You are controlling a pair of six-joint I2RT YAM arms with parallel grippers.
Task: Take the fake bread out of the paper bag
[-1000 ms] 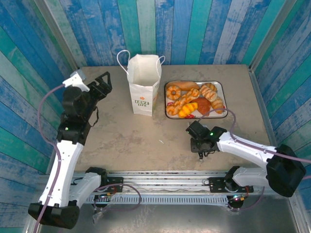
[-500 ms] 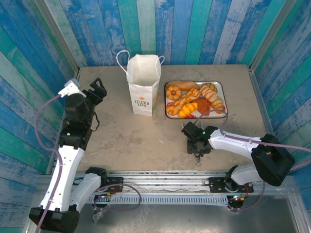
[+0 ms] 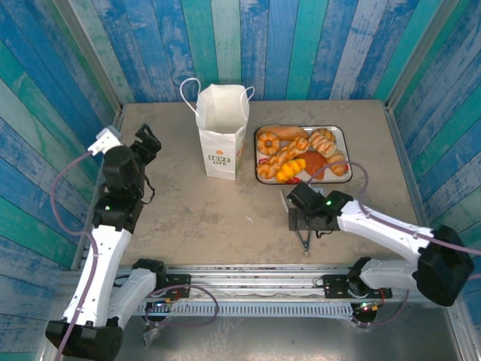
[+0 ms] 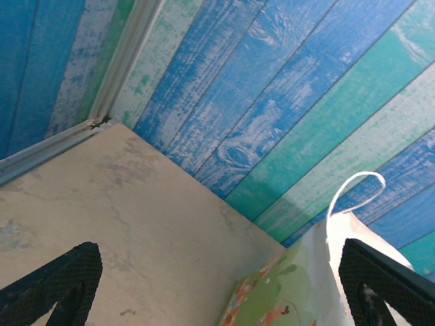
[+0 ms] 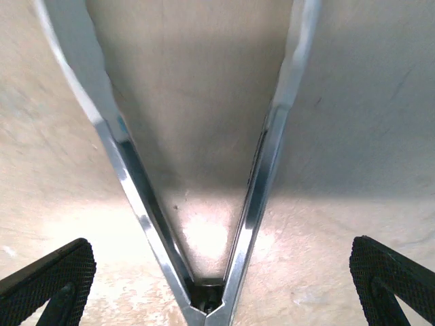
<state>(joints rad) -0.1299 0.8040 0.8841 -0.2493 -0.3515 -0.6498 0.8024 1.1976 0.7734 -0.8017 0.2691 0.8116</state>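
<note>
The white paper bag [image 3: 222,139] stands upright at the back centre, mouth open, logo facing front. Several glossy fake bread pieces [image 3: 289,159] lie piled on the strawberry-printed tray [image 3: 342,134] just right of it. My left gripper [image 3: 147,141] hangs open left of the bag. In the left wrist view its fingers [image 4: 54,282] frame bare table, with the bag [image 4: 319,272] and a loop handle [image 4: 353,193] at lower right. My right gripper [image 3: 301,218] is open low over the table in front of the tray, its fingers [image 5: 47,285] straddling metal tongs [image 5: 251,204] without touching them.
The tongs [image 3: 304,242] lie on the table near the front edge, spread in a V. Blue-green plank walls [image 3: 316,45] close in the back and both sides. Bare tabletop [image 3: 195,210] stretches between the two arms.
The right gripper has opened wide and let go of the tongs, which now lie on the table. The left arm has drawn back toward the left wall.
</note>
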